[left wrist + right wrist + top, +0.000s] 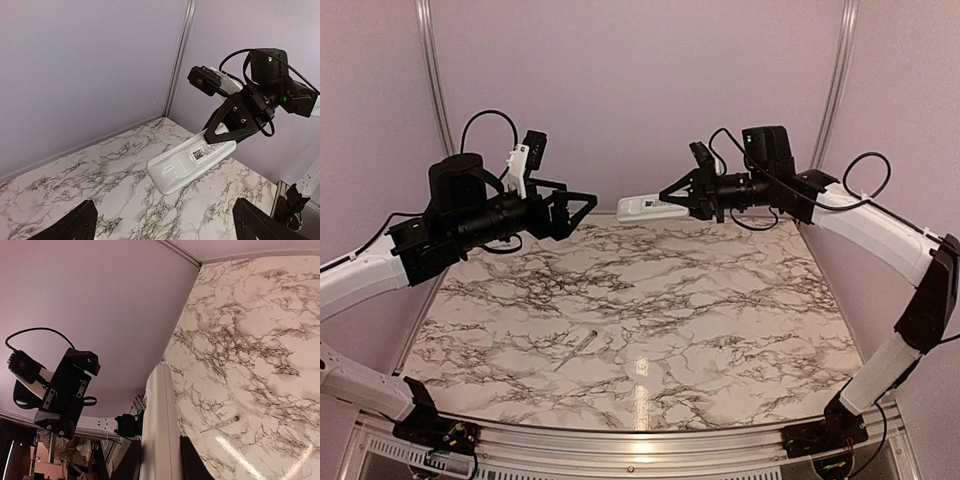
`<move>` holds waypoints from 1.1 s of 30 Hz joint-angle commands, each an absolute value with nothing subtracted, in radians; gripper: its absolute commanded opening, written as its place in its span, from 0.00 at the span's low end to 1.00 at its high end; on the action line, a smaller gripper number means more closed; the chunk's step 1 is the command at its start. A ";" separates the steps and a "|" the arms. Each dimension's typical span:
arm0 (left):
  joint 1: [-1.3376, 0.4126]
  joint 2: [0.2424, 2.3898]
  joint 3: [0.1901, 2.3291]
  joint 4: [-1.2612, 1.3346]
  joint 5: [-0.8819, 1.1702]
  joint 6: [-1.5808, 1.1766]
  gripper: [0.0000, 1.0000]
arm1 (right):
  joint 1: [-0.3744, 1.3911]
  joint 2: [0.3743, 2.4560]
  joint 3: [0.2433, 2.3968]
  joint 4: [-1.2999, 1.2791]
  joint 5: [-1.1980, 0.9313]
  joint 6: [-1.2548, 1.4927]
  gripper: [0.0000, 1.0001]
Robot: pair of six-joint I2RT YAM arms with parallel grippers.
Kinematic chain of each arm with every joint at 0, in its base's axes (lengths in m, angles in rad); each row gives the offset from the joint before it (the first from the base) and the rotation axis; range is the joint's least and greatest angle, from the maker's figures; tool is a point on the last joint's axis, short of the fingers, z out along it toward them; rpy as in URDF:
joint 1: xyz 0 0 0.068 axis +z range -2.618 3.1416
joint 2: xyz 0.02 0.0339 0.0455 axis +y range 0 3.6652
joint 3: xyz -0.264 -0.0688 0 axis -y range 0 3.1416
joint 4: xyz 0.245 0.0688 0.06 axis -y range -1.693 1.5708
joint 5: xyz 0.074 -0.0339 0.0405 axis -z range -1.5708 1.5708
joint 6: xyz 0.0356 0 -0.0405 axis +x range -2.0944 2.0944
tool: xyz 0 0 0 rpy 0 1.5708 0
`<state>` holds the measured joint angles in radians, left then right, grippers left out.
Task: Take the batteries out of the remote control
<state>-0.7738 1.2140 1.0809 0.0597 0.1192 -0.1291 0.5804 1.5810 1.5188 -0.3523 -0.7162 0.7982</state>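
Observation:
The white remote control [645,207] hangs in the air over the back of the table, lying level and pointing left. My right gripper [682,200] is shut on its right end. In the left wrist view the remote control [192,160] shows its back face with a printed label and a closed cover. In the right wrist view the remote control [160,425] runs edge-on between my black fingers [192,462]. My left gripper [582,210] is open and empty, level with the remote's free end and a short way to its left. The batteries are hidden.
A thin pale grey stick [577,350] lies on the marble table [720,330] near the front left of centre, also in the right wrist view as the stick [220,425]. Purple walls and aluminium posts [432,80] close the back and sides.

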 commanded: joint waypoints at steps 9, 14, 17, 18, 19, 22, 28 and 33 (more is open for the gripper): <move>-0.711 1.216 1.238 -0.294 0.249 -0.602 0.99 | 0.543 1.452 1.333 -0.020 -0.794 0.762 0.00; -0.692 1.164 1.157 -0.241 0.361 -0.648 0.99 | 0.545 1.428 1.318 -0.011 -0.843 0.759 0.00; -0.685 1.148 1.117 -0.188 0.454 -0.683 0.99 | 0.553 1.417 1.310 -0.011 -0.886 0.765 0.00; -0.683 1.142 1.105 -0.158 0.493 -0.695 0.99 | 0.558 1.413 1.307 -0.011 -0.898 0.770 0.00; -0.679 1.136 1.097 -0.140 0.523 -0.705 0.99 | 0.564 1.410 1.307 -0.011 -0.909 0.779 0.00; -0.675 1.134 1.102 -0.115 0.590 -0.724 0.99 | 0.592 1.405 1.306 0.027 -0.934 0.819 0.00; -0.672 1.171 1.116 -0.087 0.719 -0.741 0.97 | 0.644 1.411 1.346 -0.025 -0.937 0.810 0.00; -0.673 1.245 1.161 -0.081 0.811 -0.739 0.92 | 0.653 1.406 1.333 0.042 -0.987 0.838 0.00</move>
